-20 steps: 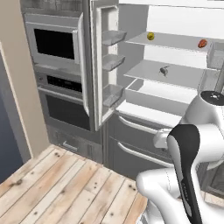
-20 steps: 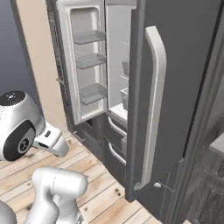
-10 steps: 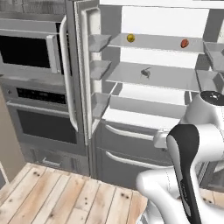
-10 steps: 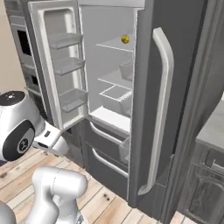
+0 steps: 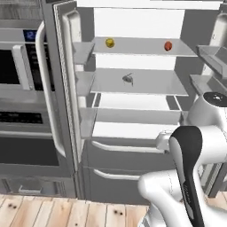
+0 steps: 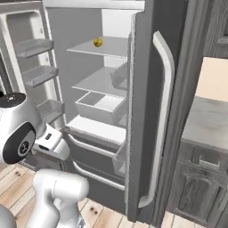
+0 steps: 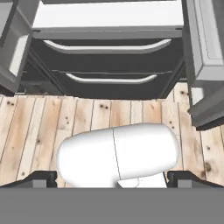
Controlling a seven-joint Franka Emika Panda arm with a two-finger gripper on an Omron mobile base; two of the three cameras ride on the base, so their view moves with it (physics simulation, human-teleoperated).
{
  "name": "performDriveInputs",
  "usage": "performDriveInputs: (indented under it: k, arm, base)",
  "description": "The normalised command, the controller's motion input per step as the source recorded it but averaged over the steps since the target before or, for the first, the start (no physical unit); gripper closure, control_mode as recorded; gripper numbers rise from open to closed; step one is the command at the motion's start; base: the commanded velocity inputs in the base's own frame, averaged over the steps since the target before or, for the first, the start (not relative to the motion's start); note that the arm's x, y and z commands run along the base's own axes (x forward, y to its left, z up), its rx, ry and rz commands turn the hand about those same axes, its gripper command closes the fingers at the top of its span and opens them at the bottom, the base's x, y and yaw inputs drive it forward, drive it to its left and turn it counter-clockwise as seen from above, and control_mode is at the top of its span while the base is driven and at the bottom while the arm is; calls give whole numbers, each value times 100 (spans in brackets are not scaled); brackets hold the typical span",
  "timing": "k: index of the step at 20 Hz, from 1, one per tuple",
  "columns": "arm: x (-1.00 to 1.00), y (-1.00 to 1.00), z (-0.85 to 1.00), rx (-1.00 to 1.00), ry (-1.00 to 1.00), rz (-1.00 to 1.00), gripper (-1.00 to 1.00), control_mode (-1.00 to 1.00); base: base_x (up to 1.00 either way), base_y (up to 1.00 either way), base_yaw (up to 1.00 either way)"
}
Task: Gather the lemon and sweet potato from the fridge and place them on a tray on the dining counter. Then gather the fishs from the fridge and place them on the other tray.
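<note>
Zero items moved, you've got it all left: lemon (image 5: pixel 109 42) and sweet potato (image 5: pixel 168 46) sit toward opposite ends of the fridge (image 5: pixel 133 88) top shelf, end effector (image 7: pixel 113 177) empty, fingers spread.

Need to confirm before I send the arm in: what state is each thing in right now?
fridge: both doors open, drawers shut.
lemon: on the top shelf, left side.
sweet potato: on the top shelf, right side.
gripper: open, empty, pointed at the floor.
</note>
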Motion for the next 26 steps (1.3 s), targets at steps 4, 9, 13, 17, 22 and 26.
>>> performDriveInputs:
  k: [4, 9, 13, 17, 22, 26]
  arm:
    - [0, 0, 0, 0, 0, 0, -100, 100]
    - [0, 0, 0, 0, 0, 0, -100, 100]
    - [0, 0, 0, 0, 0, 0, -100, 100]
    - [0, 0, 0, 0, 0, 0, -100, 100]
    - [0, 0, 0, 0, 0, 0, -100, 100]
    - [0, 0, 0, 0, 0, 0, -100, 100]
  base:
    - [58, 31, -39]
    - [54, 24, -38]
    - [55, 14, -35]
    - [46, 26, -32]
    - [24, 21, -23]
    - [17, 23, -12]
